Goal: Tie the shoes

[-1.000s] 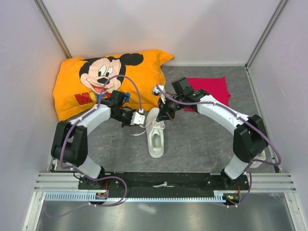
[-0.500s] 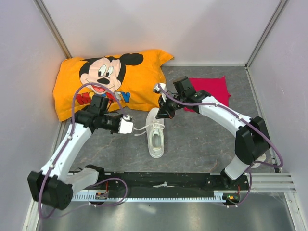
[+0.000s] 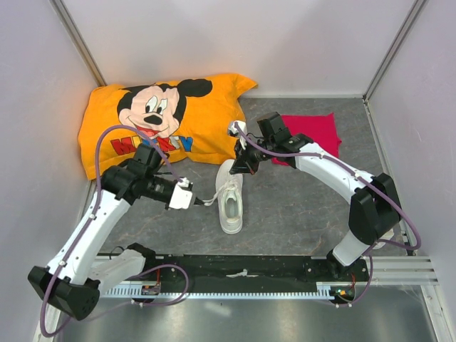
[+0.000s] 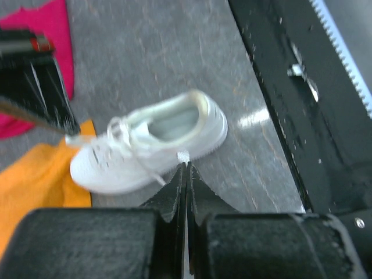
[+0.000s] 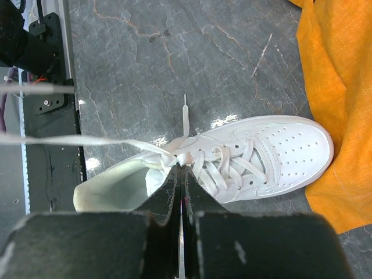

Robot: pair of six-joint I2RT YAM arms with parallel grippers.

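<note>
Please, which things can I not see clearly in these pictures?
- Left wrist view: the white lace-up sneaker is blurred; fine details are unreadable.
- Right wrist view: a thin white lace runs off the left edge; its end is unseen.
- Top view: the right gripper covers part of the sneaker's toe.

A plain white low-top lace-up sneaker lies on the grey marbled counter, toe to the right and heel opening to the left. Its toe is just beside a fold of orange fabric that fills the right edge. The right arm's black two-finger tool has its fingers pressed together, tips at the point where the laces gather on the tongue. One thin white lace runs from there straight out to the left edge, over a black metal rail. A short lace end sticks up at the fingertips, pointing away from the shoe.
</note>
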